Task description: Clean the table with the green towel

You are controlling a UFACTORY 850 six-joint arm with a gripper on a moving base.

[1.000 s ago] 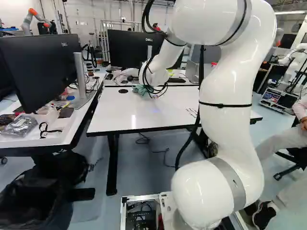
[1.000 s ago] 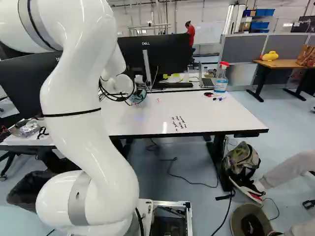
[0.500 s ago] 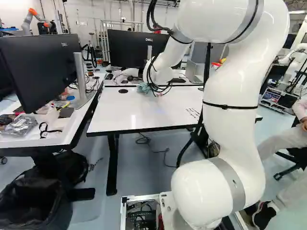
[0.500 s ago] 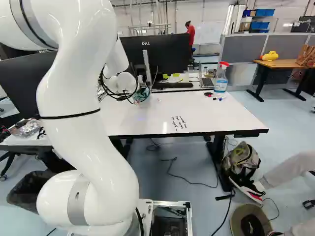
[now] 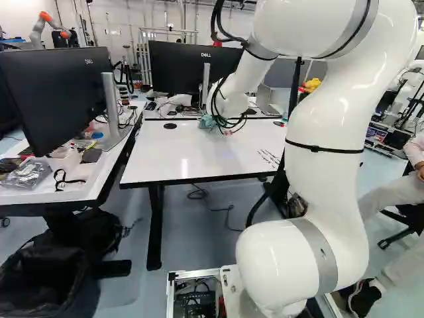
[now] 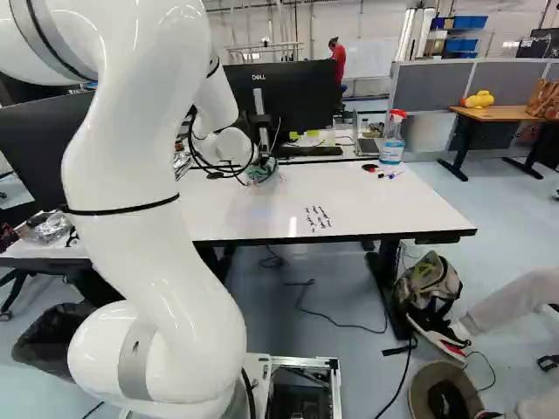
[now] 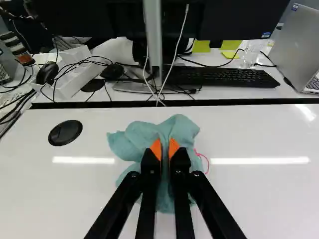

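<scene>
As the green towel (image 7: 182,130) is carried rightward across the table's (image 6: 262,216) far part, pinched between the gripper's (image 7: 165,148) fingers, a wiping stroke seems to be made, with the dark marks (image 6: 317,218) yet to be reached. The towel's underside is hidden; its pressure cannot be judged.

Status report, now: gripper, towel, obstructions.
Gripper shut on towel. Towel bunched, near table's far edge. Black marks unwiped. Spray bottle by far edge, right of towel; possible obstruction.
</scene>
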